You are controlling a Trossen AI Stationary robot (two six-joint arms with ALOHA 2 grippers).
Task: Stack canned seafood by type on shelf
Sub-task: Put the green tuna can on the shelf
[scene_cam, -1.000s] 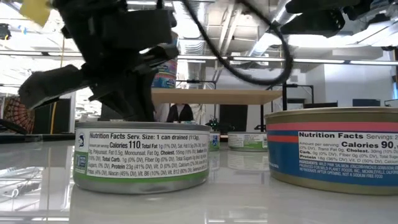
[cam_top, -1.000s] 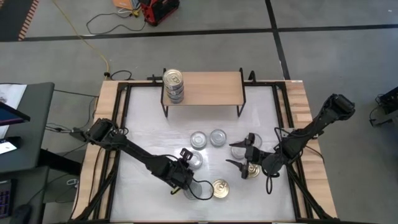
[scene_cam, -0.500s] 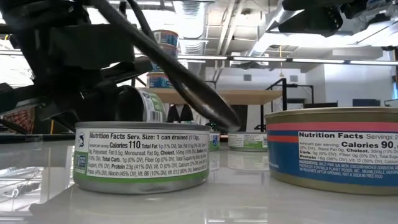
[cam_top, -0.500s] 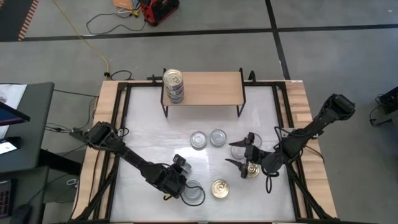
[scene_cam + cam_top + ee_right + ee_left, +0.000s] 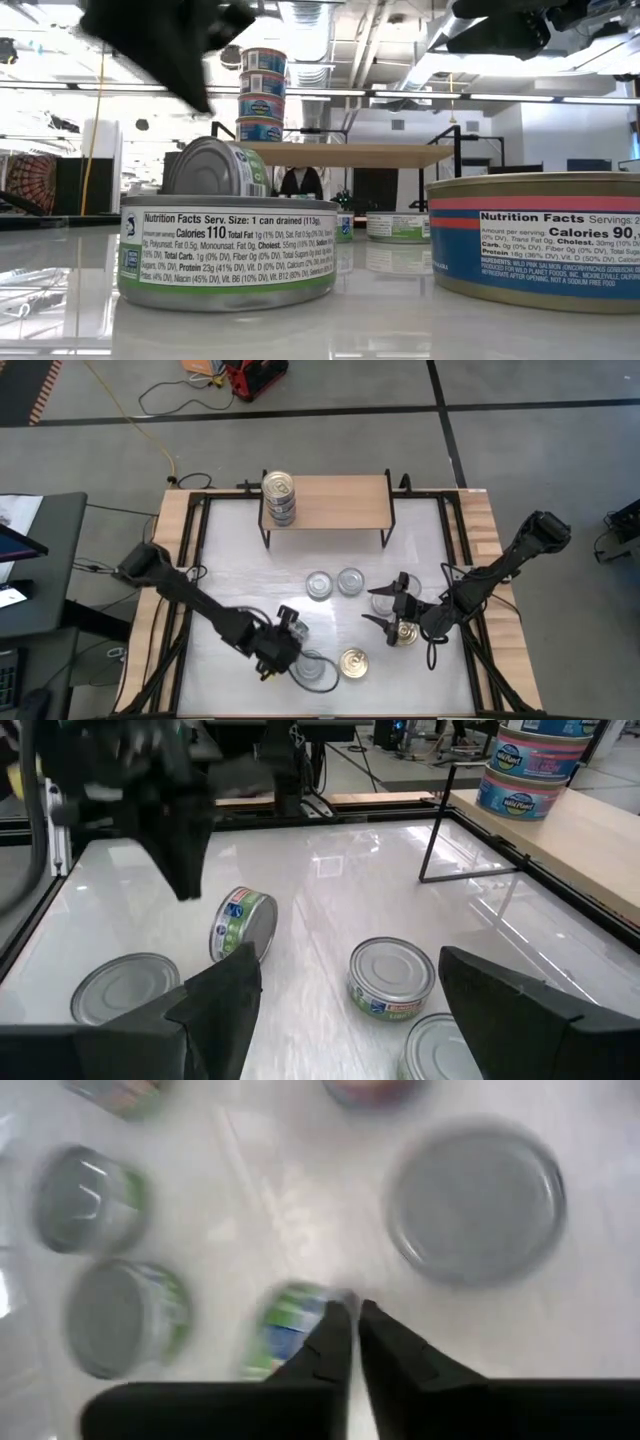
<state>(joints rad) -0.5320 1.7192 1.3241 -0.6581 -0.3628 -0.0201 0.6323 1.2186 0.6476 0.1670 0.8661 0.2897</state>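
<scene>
Landmark: shelf (image 5: 335, 500). Stack of tins (image 5: 279, 497) sits on its left end. Remaining cans loose on table in front of shelf: two silver-tops (image 5: 334, 582) nearest, gold-top (image 5: 354, 663) far front. One green-label can (image 5: 215, 167) is tipped on edge, far front-left of shelf.

L gripper (image 5: 277, 650) beside tipped can, fingers pinched together, holding nothing. R gripper (image 5: 390, 605) front-right of shelf, jaws wide, empty, over another gold-top (image 5: 405, 631).

Risk: tipped can likely to roll if nudged; pull-tab lids may make the tall stack unsteady.
</scene>
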